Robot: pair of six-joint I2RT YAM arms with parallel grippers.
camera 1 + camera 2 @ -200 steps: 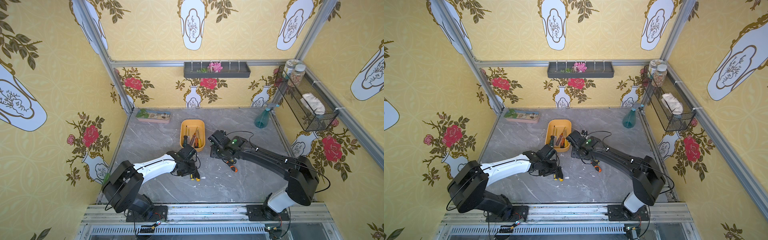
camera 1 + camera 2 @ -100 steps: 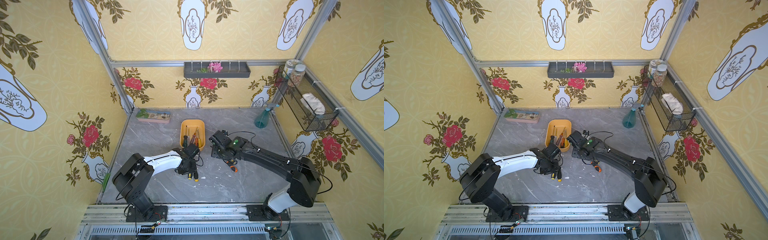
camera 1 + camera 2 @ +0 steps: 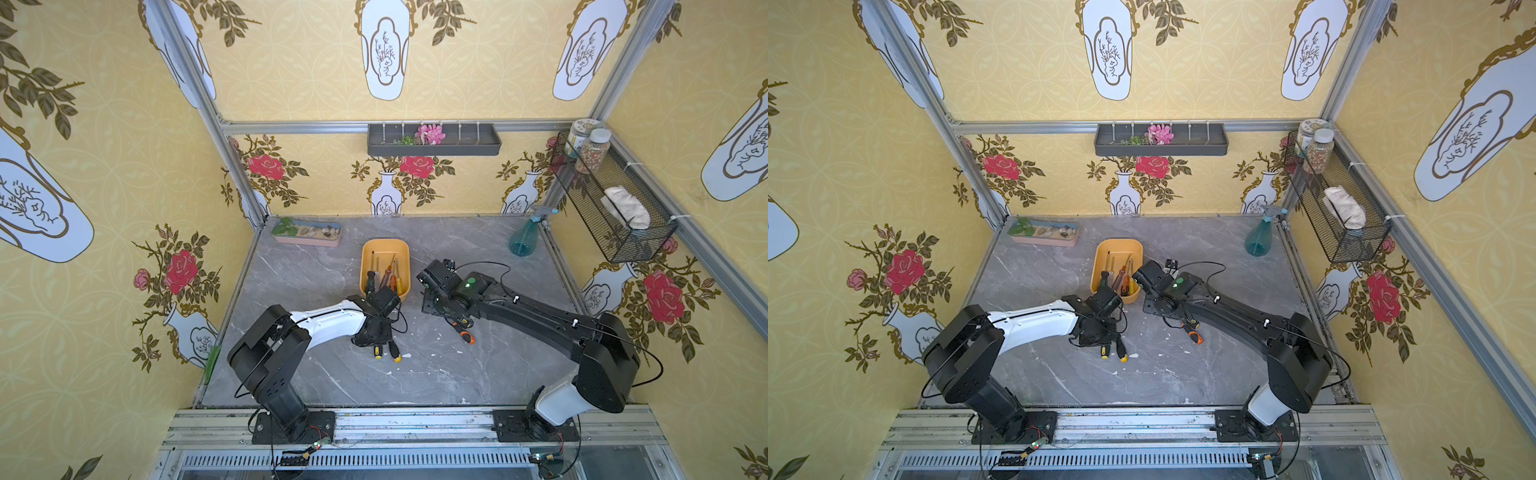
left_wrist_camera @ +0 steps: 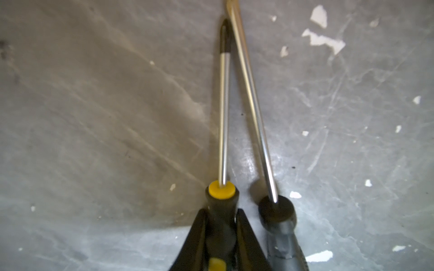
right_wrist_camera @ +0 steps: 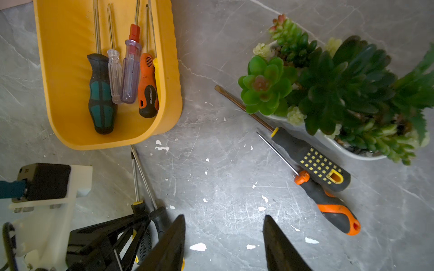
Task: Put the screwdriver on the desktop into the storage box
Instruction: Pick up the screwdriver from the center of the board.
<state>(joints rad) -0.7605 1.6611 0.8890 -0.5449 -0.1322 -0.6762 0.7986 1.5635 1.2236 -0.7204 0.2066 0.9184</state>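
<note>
Our left gripper (image 4: 220, 214) clamps the black, yellow-capped handle of the screwdriver (image 4: 223, 117) lying on the grey marble desktop (image 4: 94, 117). Its steel shaft points from the jaws toward the yellow plastic storage box (image 5: 65, 70). Our right gripper (image 5: 224, 220) hangs half-open, empty.

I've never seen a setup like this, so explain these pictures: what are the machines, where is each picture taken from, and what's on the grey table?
These are two robot arms mounted at the front edge of a grey marble desktop. Two pictures look down from one overhead camera pair; two come from cameras on the arms' wrists. The left gripper is shut on the handle of a yellow-collared screwdriver; a black-handled screwdriver lies right beside it. The right gripper hangs open and empty. Beside a white dish of succulents lie two more: a black-and-yellow screwdriver and an orange-and-black screwdriver. The yellow storage box already holds several screwdrivers.
</note>
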